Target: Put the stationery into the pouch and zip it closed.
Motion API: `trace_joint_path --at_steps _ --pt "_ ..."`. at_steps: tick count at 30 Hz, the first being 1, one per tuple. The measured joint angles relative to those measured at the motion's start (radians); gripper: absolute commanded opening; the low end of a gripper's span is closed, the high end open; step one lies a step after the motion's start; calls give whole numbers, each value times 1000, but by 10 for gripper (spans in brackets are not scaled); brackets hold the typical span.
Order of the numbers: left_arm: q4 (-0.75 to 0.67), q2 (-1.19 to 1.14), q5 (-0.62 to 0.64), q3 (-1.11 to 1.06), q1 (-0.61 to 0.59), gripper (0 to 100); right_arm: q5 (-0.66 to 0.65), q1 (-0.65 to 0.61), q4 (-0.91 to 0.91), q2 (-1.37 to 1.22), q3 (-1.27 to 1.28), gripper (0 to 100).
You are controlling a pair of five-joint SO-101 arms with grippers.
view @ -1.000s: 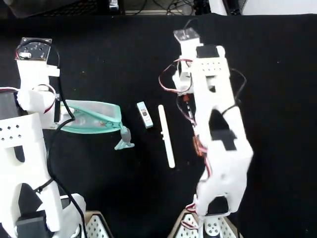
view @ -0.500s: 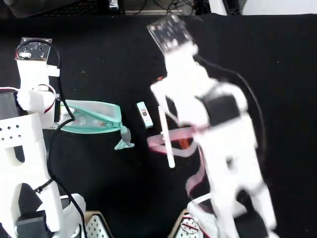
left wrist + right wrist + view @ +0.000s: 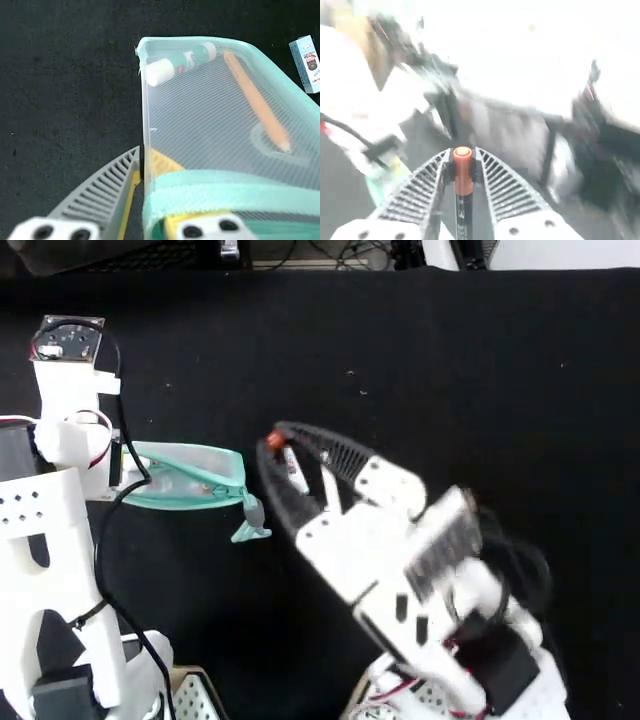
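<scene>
We see the left claw (image 3: 142,167) closed on one end of the pouch (image 3: 215,115), with the mesh wall pinched between its fingers. The pouch (image 3: 195,478) lies on the black surface (image 3: 500,360), at the left side in the high view, just beside the left arm. Through the mesh we see an orange pencil (image 3: 255,102) and a tube (image 3: 177,64) with a white cap, both inside the pouch.

The right claw (image 3: 463,152) is narrow and holds a pen (image 3: 463,172) with an orange cap between its fingers. The cap stands out a little past the fingertips. In the high view this claw (image 3: 272,440) is near the right end of the pouch but apart from it. The right wrist view is too blurred to tell more.

A small box (image 3: 292,468) and a white stick (image 3: 328,490) lie on the surface. From above they show in the gap between the right claw's fingers. The box (image 3: 306,64) lies near the pouch and does not touch it.
</scene>
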State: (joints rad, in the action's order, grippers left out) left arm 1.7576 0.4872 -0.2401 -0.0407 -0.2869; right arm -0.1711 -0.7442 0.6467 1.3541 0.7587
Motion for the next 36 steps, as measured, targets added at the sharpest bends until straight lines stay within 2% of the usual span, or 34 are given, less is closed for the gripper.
trace_joint_path --at_steps 4,7,17,26,36 --pt "0 0 0 0 0 30 -2 -121 -233 81 137 13" --pt "0 0 0 0 0 30 -2 -186 -331 84 210 13" --pt "0 0 -2 0 0 30 -2 -213 -540 -17 275 13" --pt "0 0 0 0 0 30 0 -213 -565 -135 138 13" --pt "0 0 0 0 0 30 0 -213 -565 -232 127 13"
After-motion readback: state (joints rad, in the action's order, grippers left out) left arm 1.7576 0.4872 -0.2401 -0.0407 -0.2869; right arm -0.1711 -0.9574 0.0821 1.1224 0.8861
